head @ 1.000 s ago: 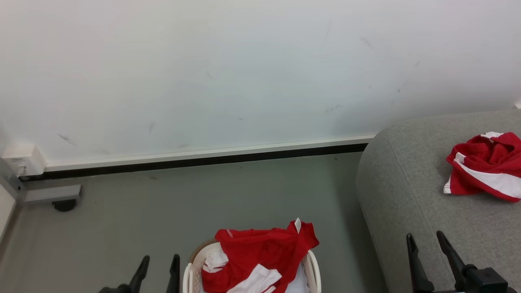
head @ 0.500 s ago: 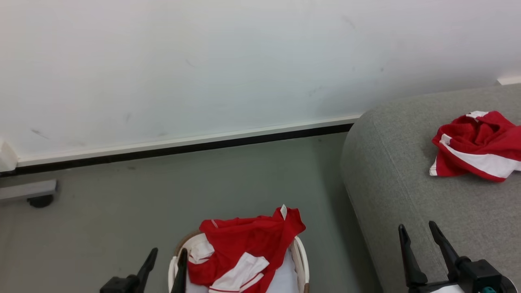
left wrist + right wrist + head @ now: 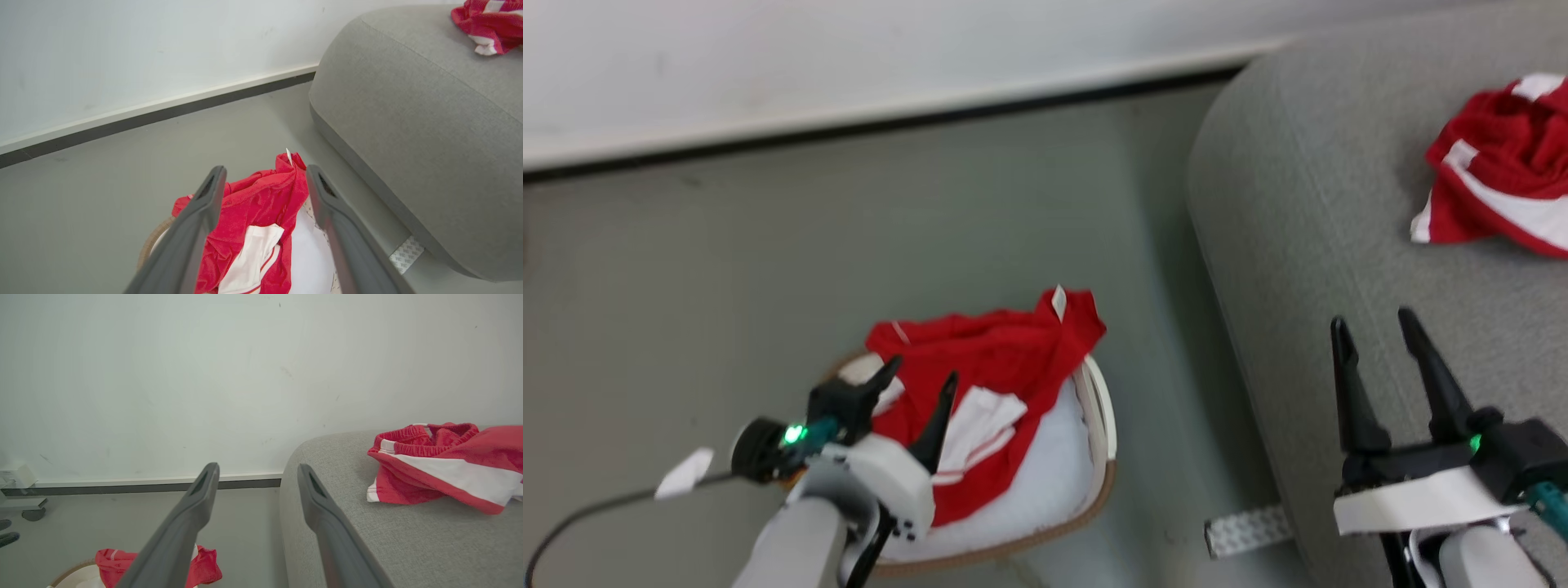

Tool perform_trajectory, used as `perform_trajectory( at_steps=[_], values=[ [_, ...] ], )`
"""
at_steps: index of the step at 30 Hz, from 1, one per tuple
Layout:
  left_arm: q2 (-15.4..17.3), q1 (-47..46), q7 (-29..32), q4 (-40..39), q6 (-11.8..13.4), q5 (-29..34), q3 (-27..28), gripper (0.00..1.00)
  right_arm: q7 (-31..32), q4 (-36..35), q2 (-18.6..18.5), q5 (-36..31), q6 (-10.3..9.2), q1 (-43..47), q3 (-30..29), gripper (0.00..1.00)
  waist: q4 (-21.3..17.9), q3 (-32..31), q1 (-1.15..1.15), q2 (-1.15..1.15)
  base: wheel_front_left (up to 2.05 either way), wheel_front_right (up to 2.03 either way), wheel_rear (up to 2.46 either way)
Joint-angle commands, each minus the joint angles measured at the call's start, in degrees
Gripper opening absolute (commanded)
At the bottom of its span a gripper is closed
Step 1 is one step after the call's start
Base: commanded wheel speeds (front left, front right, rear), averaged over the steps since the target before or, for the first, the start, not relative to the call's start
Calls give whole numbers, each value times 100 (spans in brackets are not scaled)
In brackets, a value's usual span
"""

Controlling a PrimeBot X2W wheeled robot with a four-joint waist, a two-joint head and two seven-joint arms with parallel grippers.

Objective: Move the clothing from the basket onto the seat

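The clothing (image 3: pixel 996 359) lies bunched in the basket (image 3: pixel 1098 425) on the floor, near and left of the seat (image 3: pixel 1298 204). Its red body is heaped towards the far left of the basket, a white sleeve folds over the middle, and a corner with a small tag hangs over the far rim. Under it, on the near right, a white pad (image 3: pixel 1045 482) is bare.

The left hand (image 3: pixel 920 373) hovers over the near-left part of the basket with its fingers spread wide and holding nothing, their tips still well above the red cloth. The right hand (image 3: pixel 1373 321) is also wide and empty, held over the near edge of the seat. Another red piece (image 3: pixel 1494 180) lies on the seat at the far right.

The step in hand looks like the reach for the grasp, and the left hand is the one placed for it. It would do best to come straight down onto the thickest red ridge, between the sleeve and the tagged corner, so both fingers bite a real fold and not a single layer. It should stay shallow enough to miss the pad below and keep off the rim, since a light basket could drag or tip. The lift then needs height, so that the trailing sleeve clears the rim before any swing to the right towards the seat.
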Motion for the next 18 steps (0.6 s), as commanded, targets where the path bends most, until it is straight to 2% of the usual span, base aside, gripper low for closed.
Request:
perform_trajectory(
  at_steps=[1, 8, 18],
  values=[
    [63, -222, 88, 133, -11, 66, -68, 100, -2, -76, -17, 33, -12, -162, -10, 100, -150, 736, -2, 0, 0, 0, 0],
    [118, -1389, 630, 1098, -25, 219, -554, 100, -2, -532, -13, 185, -13, -735, 57, 100, -275, 1833, -2, 0, 0, 0, 0],
    [326, -2522, 922, 2330, 50, 499, -912, 100, -2, -1511, -10, 471, -13, -1056, -14, 100, -498, 3036, -2, 0, 0, 0, 0]
  ],
)
